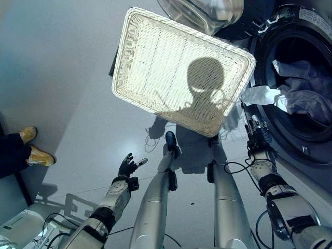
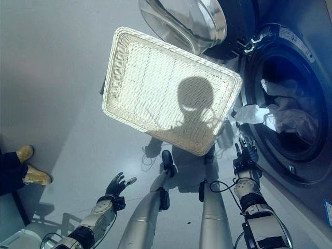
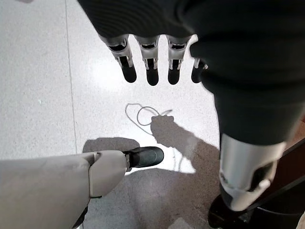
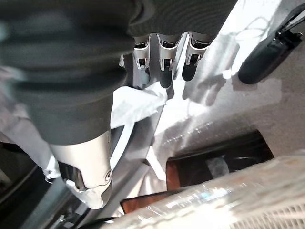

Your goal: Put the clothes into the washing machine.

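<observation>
Pale, crumpled clothes heaped inside the washing machine drum, one white corner spilling out over the door rim, likely needing a last push in. Just below that stray corner, right hand, fingers straight and relaxed, gripping nothing, seemingly poised to tuck it in. Beside the open door, white wicker basket on the floor, nothing left in it. Further out, left hand spread open, idle above the floor. Off at the edge, a person's yellow shoes.
</observation>
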Available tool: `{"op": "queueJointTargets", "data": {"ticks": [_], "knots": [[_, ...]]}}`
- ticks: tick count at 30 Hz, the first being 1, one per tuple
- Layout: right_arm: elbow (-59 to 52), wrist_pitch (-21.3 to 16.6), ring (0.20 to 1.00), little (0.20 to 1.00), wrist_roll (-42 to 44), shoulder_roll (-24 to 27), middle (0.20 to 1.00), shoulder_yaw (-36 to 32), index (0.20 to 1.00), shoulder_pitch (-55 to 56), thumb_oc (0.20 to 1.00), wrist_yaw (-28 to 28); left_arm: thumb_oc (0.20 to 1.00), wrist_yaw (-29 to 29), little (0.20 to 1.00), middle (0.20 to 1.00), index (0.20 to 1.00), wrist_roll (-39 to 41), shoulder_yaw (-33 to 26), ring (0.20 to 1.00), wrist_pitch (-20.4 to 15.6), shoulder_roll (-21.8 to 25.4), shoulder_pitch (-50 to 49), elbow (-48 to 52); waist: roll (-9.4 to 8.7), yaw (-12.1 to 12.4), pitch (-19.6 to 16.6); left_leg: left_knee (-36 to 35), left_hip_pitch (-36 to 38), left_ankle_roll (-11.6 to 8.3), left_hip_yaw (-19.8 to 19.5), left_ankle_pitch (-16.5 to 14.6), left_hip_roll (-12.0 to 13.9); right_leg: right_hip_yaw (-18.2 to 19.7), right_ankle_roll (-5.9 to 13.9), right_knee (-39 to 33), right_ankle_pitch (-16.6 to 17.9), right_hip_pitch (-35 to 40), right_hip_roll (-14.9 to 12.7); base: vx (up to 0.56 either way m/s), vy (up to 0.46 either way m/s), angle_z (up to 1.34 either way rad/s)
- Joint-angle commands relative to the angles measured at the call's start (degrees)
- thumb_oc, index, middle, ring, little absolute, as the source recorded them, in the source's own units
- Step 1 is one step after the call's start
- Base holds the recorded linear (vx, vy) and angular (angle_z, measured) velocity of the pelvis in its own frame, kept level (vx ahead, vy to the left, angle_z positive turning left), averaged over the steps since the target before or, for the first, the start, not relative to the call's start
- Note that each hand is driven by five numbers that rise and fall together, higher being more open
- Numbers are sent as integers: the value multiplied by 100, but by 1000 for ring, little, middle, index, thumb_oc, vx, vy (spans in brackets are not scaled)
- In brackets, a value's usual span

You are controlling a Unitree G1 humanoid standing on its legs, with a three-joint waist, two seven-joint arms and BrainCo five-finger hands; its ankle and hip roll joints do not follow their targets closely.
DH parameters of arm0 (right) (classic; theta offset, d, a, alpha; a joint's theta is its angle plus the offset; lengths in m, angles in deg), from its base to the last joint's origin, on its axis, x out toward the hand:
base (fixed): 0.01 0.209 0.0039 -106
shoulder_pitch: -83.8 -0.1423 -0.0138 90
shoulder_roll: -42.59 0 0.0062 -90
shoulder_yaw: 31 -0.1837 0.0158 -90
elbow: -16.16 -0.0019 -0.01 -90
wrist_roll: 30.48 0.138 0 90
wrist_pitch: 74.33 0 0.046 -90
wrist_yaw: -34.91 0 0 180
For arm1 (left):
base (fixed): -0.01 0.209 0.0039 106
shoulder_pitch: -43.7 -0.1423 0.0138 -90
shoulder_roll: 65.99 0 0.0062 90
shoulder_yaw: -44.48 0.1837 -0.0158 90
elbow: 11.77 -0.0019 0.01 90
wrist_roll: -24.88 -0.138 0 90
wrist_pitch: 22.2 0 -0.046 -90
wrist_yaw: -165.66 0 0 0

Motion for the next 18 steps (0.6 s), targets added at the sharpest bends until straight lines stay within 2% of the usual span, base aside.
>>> {"op": "queueJointTargets", "data": {"ticks": [1, 2, 5, 6, 9, 12, 14, 18], "knots": [[164, 673, 1000, 1000, 27, 227, 1000, 127, 1000, -122, 1000, -347, 1000, 49, 1000, 1000, 1000, -279, -93, 1000, -53, -45, 106, -271, 566, 55, -65, -346, -152, -241, 104, 315, -159, -313, 175, 580, -836, 38, 421, 21, -17, 3], [286, 846, 1000, 1000, 188, 269, 1000, 108, 1000, -204, 1000, -383, 1000, 29, 1000, 1000, 1000, -259, -83, 1000, -45, -56, 135, -299, 594, 75, -65, -328, -174, -248, 104, 320, -156, -326, 174, 614, -855, 14, 411, 31, -21, 3], [428, 919, 1000, 1000, 445, 322, 1000, 79, 1000, -321, 1000, -407, 1000, -2, 1000, 1000, 1000, -223, -64, 1000, -55, -66, 176, -345, 634, 98, -65, -313, -212, -257, 98, 325, -157, -336, 170, 652, -880, -27, 403, 0, 0, 0], [511, 1007, 1000, 1000, 826, 361, 1000, 26, 1000, -423, 1000, -385, 1000, -1, 1000, 1000, 1000, -207, -40, 1000, -73, -88, 201, -360, 664, 118, -65, -281, -268, -271, 96, 329, -155, -348, 167, 709, -905, -86, 398, 71, -47, 4], [732, 819, 1000, 1000, 1960, 511, 1000, -389, 1000, -787, 1000, 130, 1000, 46, 1000, 1000, 1000, -73, 134, 1000, -200, -234, 237, -362, 879, 167, -65, -161, -511, -333, 103, 339, -150, -315, 125, 1016, -1071, -390, 428, 87, -49, 3], [746, 802, 1000, 1000, 2061, 538, 1000, -439, 1000, -838, 1000, 206, 1000, 57, 1000, 1000, 1000, -41, 165, 1000, -222, -247, 231, -351, 911, 172, -65, -139, -550, -339, 108, 341, -144, -307, 118, 1058, -1093, -443, 430, 44, -27, 6], [789, 549, 1000, 1000, 2630, 675, 1000, -620, 1000, -1120, 1000, 587, 1000, 117, 1000, 1000, 1000, 91, 345, 1000, -295, -275, 242, -238, 1074, 224, -65, 48, -825, -362, 119, 312, -115, -286, 75, 1353, -1238, -790, 428, 85, -110, 7], [759, 191, 1000, 1000, 2937, 777, 1000, -685, 1000, -1333, 1000, 802, 1000, 188, 1000, 1000, 1000, 173, 543, 1000, -410, -235, 175, -15, 1187, 281, -65, 273, -1168, -382, 134, 259, -47, -268, 28, 1643, -1364, -1171, 417, 58, -99, 11]]}}
